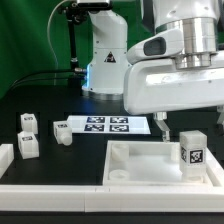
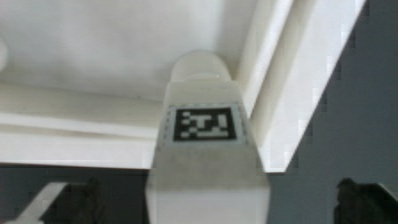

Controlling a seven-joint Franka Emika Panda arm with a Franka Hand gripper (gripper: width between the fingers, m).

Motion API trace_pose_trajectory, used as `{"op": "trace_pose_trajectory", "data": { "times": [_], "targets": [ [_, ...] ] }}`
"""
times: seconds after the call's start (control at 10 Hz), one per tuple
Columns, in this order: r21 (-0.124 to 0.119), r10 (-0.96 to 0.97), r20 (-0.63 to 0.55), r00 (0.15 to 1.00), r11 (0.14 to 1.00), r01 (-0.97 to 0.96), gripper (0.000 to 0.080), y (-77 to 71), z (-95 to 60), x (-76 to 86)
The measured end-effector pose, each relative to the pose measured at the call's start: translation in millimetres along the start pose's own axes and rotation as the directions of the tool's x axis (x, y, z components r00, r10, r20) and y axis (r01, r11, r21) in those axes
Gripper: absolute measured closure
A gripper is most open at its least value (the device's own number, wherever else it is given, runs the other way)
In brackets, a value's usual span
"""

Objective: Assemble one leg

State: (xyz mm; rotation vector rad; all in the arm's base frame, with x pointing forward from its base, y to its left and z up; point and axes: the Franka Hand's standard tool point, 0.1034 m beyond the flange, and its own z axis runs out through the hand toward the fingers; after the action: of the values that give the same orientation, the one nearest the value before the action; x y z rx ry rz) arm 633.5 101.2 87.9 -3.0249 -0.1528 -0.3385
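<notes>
Gripper: fingers spread, holding nothing | leg upright in tabletop corner, 4 o'clock | advice: lower around the leg, close on it to turn it

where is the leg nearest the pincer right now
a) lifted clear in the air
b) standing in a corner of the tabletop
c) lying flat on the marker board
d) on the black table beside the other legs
b: the leg stands upright in the tabletop's corner on the exterior view's right, with the open pincer above it, not gripping.
</notes>
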Motion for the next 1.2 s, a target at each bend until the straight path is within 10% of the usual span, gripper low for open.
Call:
{"op": "trace_pose_trajectory", "data": {
  "times": [0.5, 0.7, 1.2],
  "targets": [
    [0.015, 0.046, 0.082, 0.996, 0.999, -0.047, 0.0150, -6.3, 11.1, 1.5],
    [0.013, 0.076, 0.082, 0.994, 0.997, -0.077, 0.0412, -6.1, 11.0, 1.8],
    [-0.019, 0.441, 0.085, 0.894, 0.897, -0.441, 0.0514, -3.5, 13.6, 0.1]
  ]
}}
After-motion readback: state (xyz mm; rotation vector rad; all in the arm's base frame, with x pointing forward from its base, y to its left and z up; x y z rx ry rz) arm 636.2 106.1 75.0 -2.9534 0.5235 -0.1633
